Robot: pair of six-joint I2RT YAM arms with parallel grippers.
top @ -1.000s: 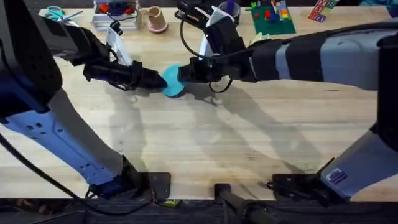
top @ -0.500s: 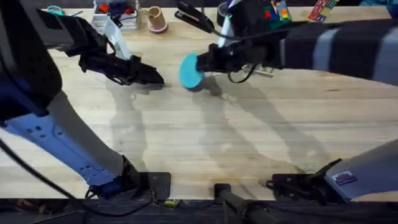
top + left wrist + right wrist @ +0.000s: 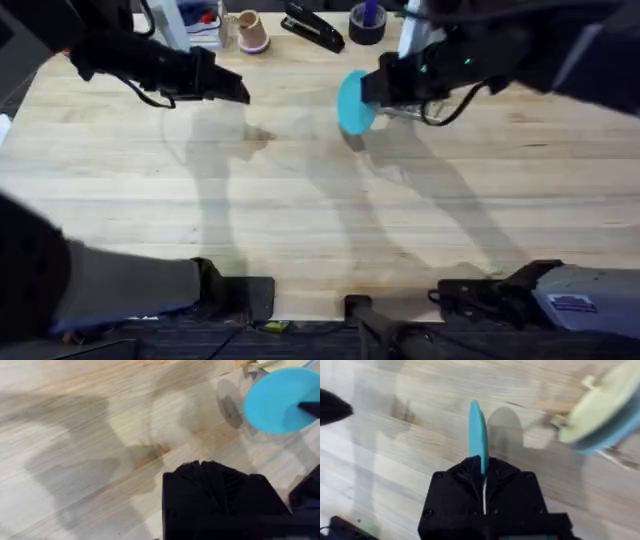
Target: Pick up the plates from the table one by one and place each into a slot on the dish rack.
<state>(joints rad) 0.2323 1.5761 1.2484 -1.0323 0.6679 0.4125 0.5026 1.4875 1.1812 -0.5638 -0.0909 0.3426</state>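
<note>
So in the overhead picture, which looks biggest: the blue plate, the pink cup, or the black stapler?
1. Blue plate, the biggest.
2. Black stapler and pink cup look smaller; the plate is tilted and lifted nearer the camera.

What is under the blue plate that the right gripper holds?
Under the blue plate, held edge-up by the right gripper, lies bare wooden table with the plate's shadow. Nothing else lies directly below; the gripper body covers the plate's right edge.

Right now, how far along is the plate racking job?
Done: a cream round plate appears already racked, though it is blurred. In hand: the right gripper holds the sky-blue round plate on edge above the light wood table. Left: slotting it.
</note>
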